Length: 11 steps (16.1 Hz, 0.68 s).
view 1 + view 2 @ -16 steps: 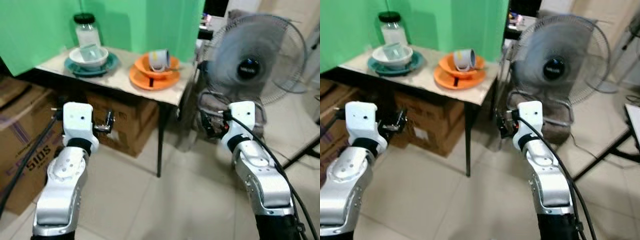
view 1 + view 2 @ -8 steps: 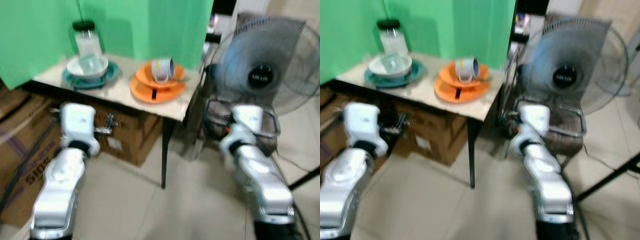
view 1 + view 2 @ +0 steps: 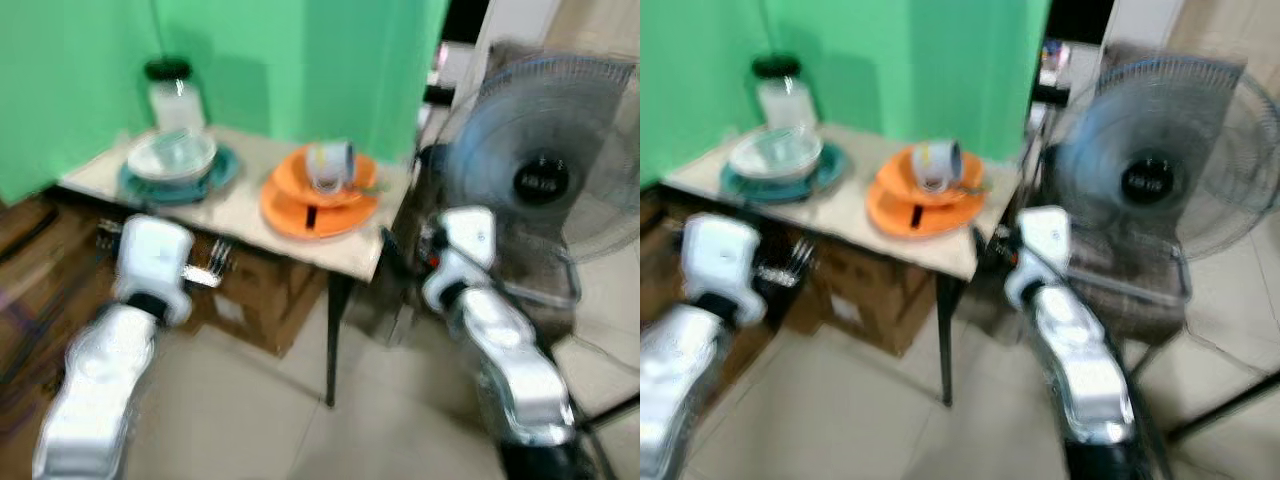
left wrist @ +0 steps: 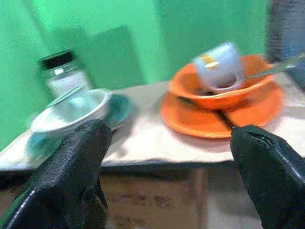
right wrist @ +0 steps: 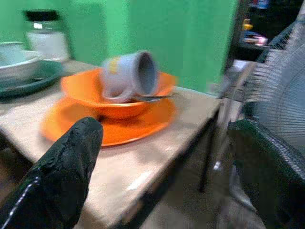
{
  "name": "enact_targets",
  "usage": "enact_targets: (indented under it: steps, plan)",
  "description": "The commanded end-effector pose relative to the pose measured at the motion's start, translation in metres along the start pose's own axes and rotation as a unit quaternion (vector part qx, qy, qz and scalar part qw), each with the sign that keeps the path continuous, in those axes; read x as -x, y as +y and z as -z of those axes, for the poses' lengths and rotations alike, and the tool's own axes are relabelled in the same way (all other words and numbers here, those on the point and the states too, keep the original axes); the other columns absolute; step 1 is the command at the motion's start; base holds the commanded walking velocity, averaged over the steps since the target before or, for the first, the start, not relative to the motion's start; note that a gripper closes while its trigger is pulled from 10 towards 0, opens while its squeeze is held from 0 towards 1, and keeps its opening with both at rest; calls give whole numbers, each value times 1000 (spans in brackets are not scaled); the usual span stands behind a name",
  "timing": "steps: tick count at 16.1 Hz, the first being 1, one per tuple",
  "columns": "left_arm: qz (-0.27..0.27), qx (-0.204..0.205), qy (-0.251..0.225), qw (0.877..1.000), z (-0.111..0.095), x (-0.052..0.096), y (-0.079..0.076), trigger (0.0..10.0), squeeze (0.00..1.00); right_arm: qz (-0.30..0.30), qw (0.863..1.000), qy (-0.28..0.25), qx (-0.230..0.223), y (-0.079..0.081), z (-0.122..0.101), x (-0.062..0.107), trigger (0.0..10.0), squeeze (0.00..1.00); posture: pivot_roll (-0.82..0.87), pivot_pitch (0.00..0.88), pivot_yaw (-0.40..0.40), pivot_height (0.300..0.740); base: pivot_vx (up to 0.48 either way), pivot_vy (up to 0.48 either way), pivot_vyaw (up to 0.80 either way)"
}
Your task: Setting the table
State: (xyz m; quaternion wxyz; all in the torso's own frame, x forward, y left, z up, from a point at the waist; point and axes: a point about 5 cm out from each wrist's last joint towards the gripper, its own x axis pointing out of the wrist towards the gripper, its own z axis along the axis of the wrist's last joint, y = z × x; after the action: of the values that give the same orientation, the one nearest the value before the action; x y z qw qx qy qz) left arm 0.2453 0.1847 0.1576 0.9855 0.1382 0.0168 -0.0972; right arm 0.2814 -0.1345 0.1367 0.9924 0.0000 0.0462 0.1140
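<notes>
Landmark: the small table [image 3: 240, 215], standing against a green backdrop [image 3: 300, 60].
Orange set: an orange bowl [image 3: 320, 185] sits on an orange plate [image 3: 300, 212] near the table's fan-side corner. A pale mug [image 5: 127, 75] lies tipped on its side in the bowl, with a spoon [image 5: 155, 98] beside it.
Teal set: a white bowl [image 3: 172, 157] rests on a teal plate [image 3: 225, 168] toward the table's other end, something glassy inside it. A dark-lidded jar [image 3: 176, 95] stands just behind.
Handling: the dishes look like glazed ceramic, so I judge them stiff, fairly heavy, slippery and breakable. The tipped mug could roll; its handle is not clear, so the rim or body looks the likeliest hold. Plates call for a pinch at the rim, with the stacked bowl steadied or lifted off first.
Left gripper [image 4: 167, 157]: fingers spread wide, nothing between them, above table height, in front of the table's front edge and aimed between the two sets.
Right gripper [image 5: 167, 157]: jaws likewise apart and empty, just off the table's fan-side corner, facing the orange set.
Surface: light tabletop, smooth, on dark legs.
Room: pale tiled floor [image 3: 250, 420]; cardboard boxes [image 3: 250, 295] under the table; a fan [image 3: 545, 180] just beside it. Views are blurred.
</notes>
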Motion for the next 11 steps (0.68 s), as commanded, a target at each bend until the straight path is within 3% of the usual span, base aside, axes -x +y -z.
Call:
enact_targets:
  steps: [1,3,6,11]
  plan:
    - [-3,-14,-3,1000,-2,0,4,10000,0,-21,1000,-7,-1,10,-3,-3,10000,0,196,0,3,740,412,0,800]
    - [6,-16,-8,1000,-4,-1,2,10000,0,-6,1000,-16,-6,8,-5,-4,10000,0,198,0,4,740,412,0,800]
    - [34,-36,-14,999,-7,-2,-2,10000,0,-18,998,-38,-54,12,-19,-9,10000,0,206,0,3,740,411,0,0]
    - [60,-41,-15,997,-8,-2,-4,10000,0,-21,995,-42,-83,12,-26,-14,10000,0,214,0,-1,740,411,0,0]
